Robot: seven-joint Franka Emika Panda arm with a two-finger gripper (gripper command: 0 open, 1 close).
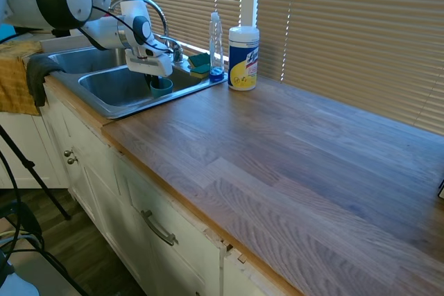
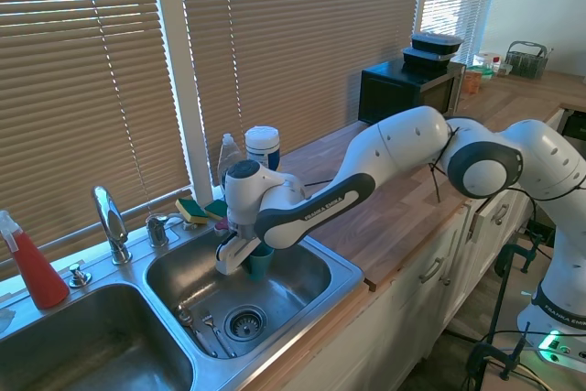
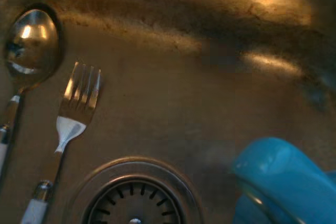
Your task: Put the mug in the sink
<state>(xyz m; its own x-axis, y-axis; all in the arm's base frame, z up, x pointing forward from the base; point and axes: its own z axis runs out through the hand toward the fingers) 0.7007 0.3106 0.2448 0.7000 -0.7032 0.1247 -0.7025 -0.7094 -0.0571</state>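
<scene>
White arm reaches over the stainless steel two-basin sink (image 2: 343,272), pincer (image 2: 249,258) down inside the basin that sits next to the wooden bench (image 1: 291,150). Pincer is closed on the small teal-blue tapered mug (image 2: 260,261), fingers clamped at its upper part; mug is upright, inside the basin below rim level. Can't tell from the exterior views whether its base touches the basin floor. In the first exterior view the mug (image 1: 161,87) shows just under the white pincer body (image 1: 154,74), near the basin's bench-side wall. Wrist view shows the teal mug (image 3: 283,182) at the lower corner, close to the round slotted drain strainer (image 3: 134,198). Also on the basin floor: a metal fork with a white handle (image 3: 71,124) and a metal spoon (image 3: 31,45), lying side by side next to the drain, apart from the mug. Curved chrome faucet (image 2: 110,222) stands behind the divider between the basins. On the back ledge: green-and-yellow sponge (image 1: 200,64), clear slim bottle with blue liquid (image 1: 216,43), then a white-and-yellow cylindrical wipes canister (image 1: 243,57) on the bench just beside the sink corner. Red spray bottle (image 2: 32,267) stands behind the other basin. Yellow cloth (image 1: 17,77) drapes over the far sink edge.
</scene>
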